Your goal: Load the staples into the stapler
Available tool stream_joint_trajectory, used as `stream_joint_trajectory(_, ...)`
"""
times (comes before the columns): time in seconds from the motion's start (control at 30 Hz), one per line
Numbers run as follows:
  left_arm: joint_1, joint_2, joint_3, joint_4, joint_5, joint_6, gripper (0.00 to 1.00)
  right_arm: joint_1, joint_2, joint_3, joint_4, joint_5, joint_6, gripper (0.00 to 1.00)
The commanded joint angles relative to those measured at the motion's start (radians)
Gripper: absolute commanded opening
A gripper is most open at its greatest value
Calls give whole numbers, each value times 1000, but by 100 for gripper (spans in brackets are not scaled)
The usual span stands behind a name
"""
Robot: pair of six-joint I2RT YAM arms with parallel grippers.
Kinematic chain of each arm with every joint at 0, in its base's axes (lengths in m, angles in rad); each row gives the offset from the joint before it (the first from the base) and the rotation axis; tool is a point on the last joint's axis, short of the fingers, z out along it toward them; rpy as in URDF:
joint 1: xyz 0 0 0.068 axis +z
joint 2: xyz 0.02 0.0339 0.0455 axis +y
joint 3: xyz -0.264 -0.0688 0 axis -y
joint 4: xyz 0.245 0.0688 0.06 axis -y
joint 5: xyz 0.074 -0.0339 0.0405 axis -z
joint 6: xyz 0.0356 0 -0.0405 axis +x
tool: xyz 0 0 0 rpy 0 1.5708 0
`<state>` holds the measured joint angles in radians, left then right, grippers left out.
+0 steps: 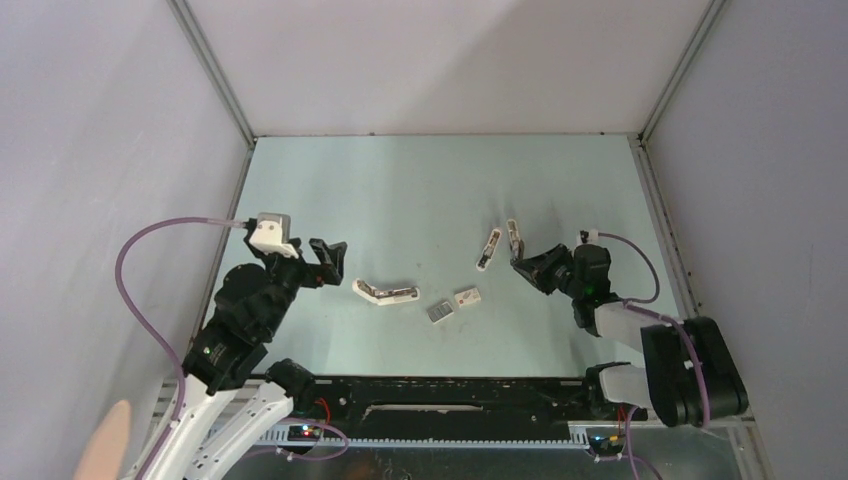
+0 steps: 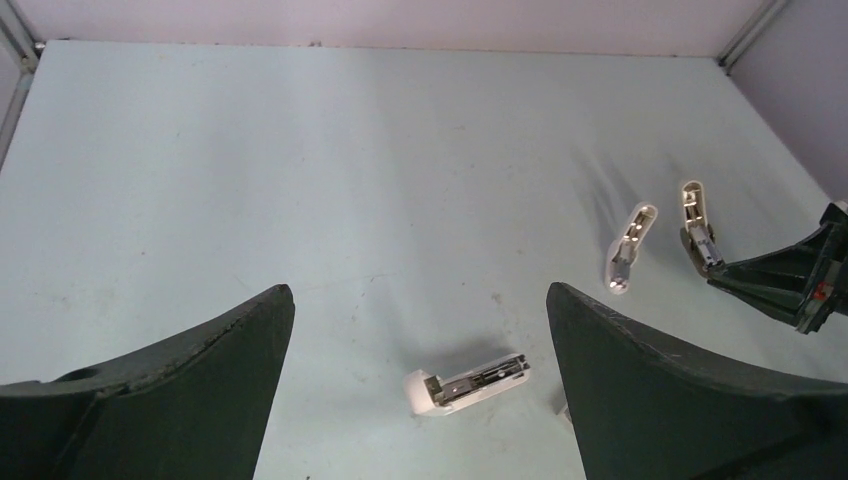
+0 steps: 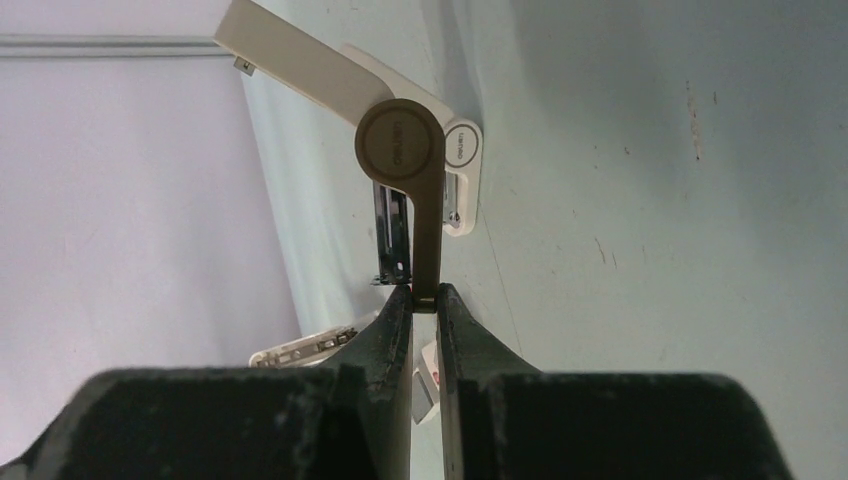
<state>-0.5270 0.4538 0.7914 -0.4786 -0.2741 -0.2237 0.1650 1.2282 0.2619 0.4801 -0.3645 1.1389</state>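
Note:
The staples (image 1: 439, 311), a tiny grey block, lie mid-table next to a small white box (image 1: 466, 297). A white stapler (image 1: 385, 292) lies open to their left and also shows in the left wrist view (image 2: 466, 384). My left gripper (image 1: 325, 262) is open and empty, just left of it, with the fingers (image 2: 200, 380) wide apart. My right gripper (image 1: 522, 266) is shut on the thin brown arm (image 3: 428, 240) of a second stapler (image 1: 514, 238), whose round brown hinge (image 3: 400, 145) faces the camera. A whitish elongated piece (image 1: 488, 248) lies beside it.
Grey walls enclose the pale green table (image 1: 420, 190) on three sides, with metal rails at its left (image 1: 235, 200) and right (image 1: 660, 210) edges. A black bar (image 1: 440, 385) runs along the near edge between the arm bases.

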Motion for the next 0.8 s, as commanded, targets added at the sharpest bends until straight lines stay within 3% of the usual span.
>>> stream_joint_trajectory(0.0, 4, -3, -15, 15, -33, 38, 100, -13, 120, 0, 237, -51, 75, 0)
stream_joint_trajectory(0.3, 13, -2, -26, 18, -18, 37, 100, -22, 429, -57, 541, -95, 198, 0)
stream_joint_trajectory(0.43, 19, -3, -27, 21, -15, 37, 100, -21, 508, -75, 590, -100, 218, 1)
stream_joint_trajectory(0.77, 27, 3, -28, 26, -2, 31, 100, -24, 524, -119, 534, -79, 223, 24)
